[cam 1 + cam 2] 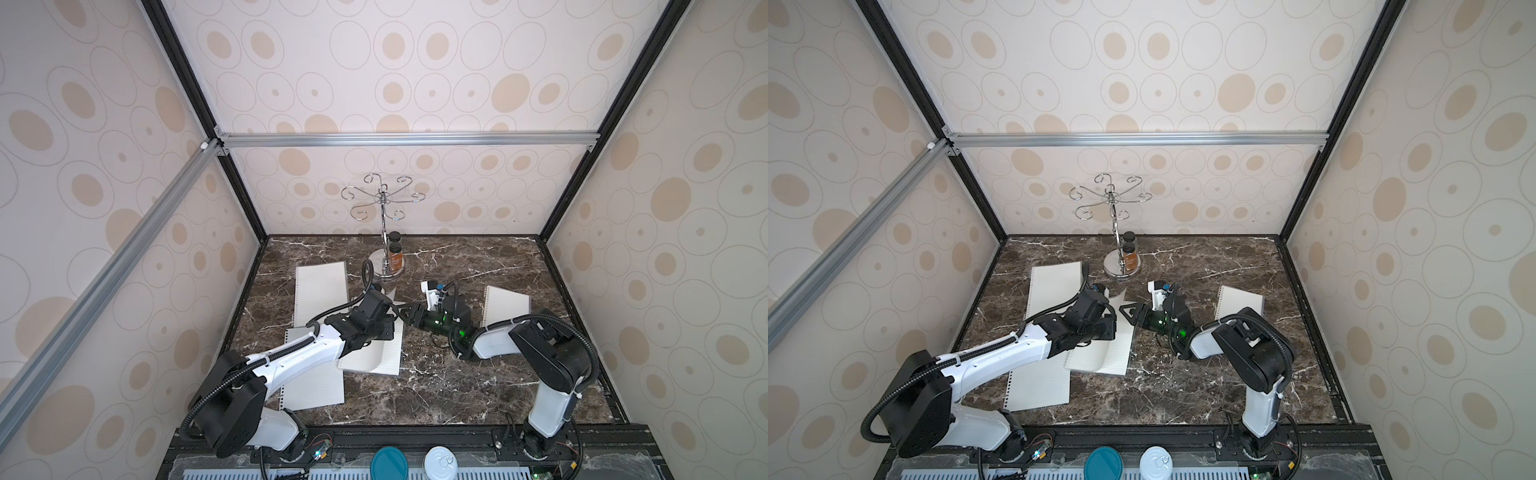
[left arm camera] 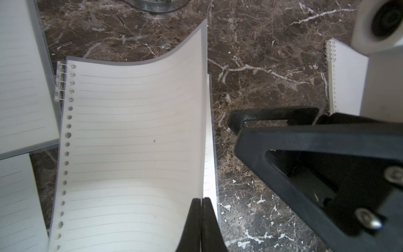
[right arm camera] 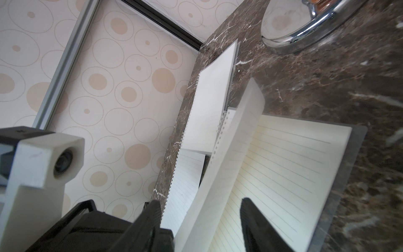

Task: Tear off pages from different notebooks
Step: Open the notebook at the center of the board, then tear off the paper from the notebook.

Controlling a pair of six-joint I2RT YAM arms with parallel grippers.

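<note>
The left arm (image 1: pixel 299 353) is being stretched out low over the tabletop, toward the middle. Its wrist is being bent downward. The jaws of the left gripper (image 2: pixel 200 220) are being pressed tight together, and the edge of a lifted page (image 2: pixel 135 135) is being pinched between them. The right arm (image 1: pixel 552 361) is being folded at the elbow and pointed across toward the left arm. The right gripper (image 3: pixel 200 201) is being held low, close to the left one. Its jaws are being held apart, both still short of the page.
</note>
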